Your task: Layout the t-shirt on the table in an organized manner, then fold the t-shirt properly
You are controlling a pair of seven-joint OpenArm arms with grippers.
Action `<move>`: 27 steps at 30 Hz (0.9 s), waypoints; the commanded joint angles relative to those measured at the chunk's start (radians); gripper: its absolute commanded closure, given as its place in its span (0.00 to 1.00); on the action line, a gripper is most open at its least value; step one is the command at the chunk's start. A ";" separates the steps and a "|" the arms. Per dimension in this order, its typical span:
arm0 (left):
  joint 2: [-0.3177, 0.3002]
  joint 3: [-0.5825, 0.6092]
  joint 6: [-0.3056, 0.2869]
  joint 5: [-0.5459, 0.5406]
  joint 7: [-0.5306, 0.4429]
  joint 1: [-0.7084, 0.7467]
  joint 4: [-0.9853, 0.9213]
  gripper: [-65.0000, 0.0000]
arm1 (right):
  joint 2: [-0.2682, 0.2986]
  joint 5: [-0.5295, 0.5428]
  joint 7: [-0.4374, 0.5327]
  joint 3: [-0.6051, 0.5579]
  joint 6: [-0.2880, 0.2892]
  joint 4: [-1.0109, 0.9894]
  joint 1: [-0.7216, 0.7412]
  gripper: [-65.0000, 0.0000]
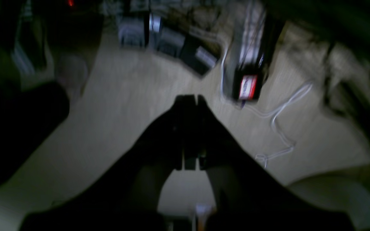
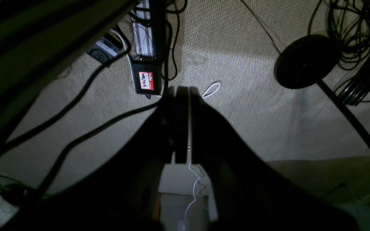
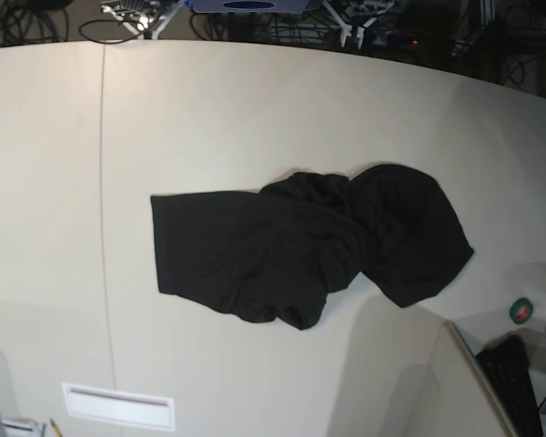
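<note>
The black t-shirt (image 3: 300, 246) lies crumpled in the middle of the off-white table (image 3: 209, 118), with its flat straight-edged part to the left and a bunched, rounded lump to the right. No print shows on it. The ends of both arms appear at the top edge of the base view. In the left wrist view, my left gripper (image 1: 191, 98) has its jaws pressed together with nothing between them, over carpeted floor. My right gripper (image 2: 181, 89) is likewise shut and empty above the floor. Neither wrist view shows the t-shirt.
A thin seam (image 3: 102, 182) runs down the table's left side, and a small white plate (image 3: 118, 405) sits near the front edge. A green round object (image 3: 521, 311) and a keyboard (image 3: 514, 378) are at the right. Below the grippers lie cables, a labelled black box (image 2: 146, 80) and a round black base (image 2: 300, 61).
</note>
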 commanded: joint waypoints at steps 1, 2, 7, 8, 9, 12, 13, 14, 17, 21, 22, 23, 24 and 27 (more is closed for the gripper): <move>-0.003 0.000 0.000 -0.003 0.000 0.016 0.022 1.00 | 0.000 0.002 0.010 0.003 -0.007 0.033 -0.013 1.00; -0.003 0.000 0.000 -0.003 0.006 0.023 0.029 1.00 | 0.000 0.002 0.010 0.003 -0.007 0.066 -0.033 1.00; -0.003 0.000 0.000 -0.003 0.007 0.039 0.028 0.99 | 0.000 0.003 0.004 0.003 -0.007 0.092 -0.057 1.00; -0.003 0.000 0.000 -0.003 0.007 0.039 0.028 0.99 | 0.000 0.003 0.002 0.003 -0.007 0.092 -0.057 0.99; -0.003 0.000 0.000 -0.003 0.007 0.039 0.028 0.99 | 0.000 0.003 -0.005 0.003 -0.007 0.092 -0.057 0.96; -0.004 0.000 0.000 -0.003 0.003 0.039 0.029 0.99 | 0.000 0.003 -0.094 0.004 -0.007 0.092 -0.056 0.70; -0.004 0.000 0.000 -0.003 0.003 0.040 0.029 0.99 | 0.000 0.003 -0.114 0.004 -0.007 0.098 -0.054 0.60; -0.003 0.000 0.000 -0.003 0.003 0.042 0.029 0.99 | 0.000 0.003 -0.120 0.004 -0.007 0.098 -0.054 0.52; -0.003 -0.001 0.000 -0.004 0.001 0.042 0.029 0.99 | 0.000 0.003 -0.119 0.004 -0.007 0.099 -0.057 0.51; -0.003 -0.001 0.000 -0.004 0.000 0.043 0.031 0.99 | 0.003 0.003 -0.119 0.004 -0.007 0.099 -0.060 0.63; -0.003 -0.001 0.000 -0.004 0.000 0.046 0.034 0.99 | 0.003 0.003 -0.119 0.004 -0.007 0.099 -0.060 0.68; -0.003 -0.001 0.000 -0.004 0.000 0.046 0.034 0.99 | 0.003 0.003 -0.119 0.004 -0.007 0.099 -0.062 0.75; -0.003 -0.001 0.000 -0.004 0.000 0.048 0.034 0.99 | 0.003 0.003 -0.119 0.003 -0.007 0.099 -0.062 0.85; -0.003 -0.001 0.000 -0.004 0.000 0.048 0.034 0.94 | 0.005 0.003 -0.119 0.003 -0.007 0.096 -0.062 1.00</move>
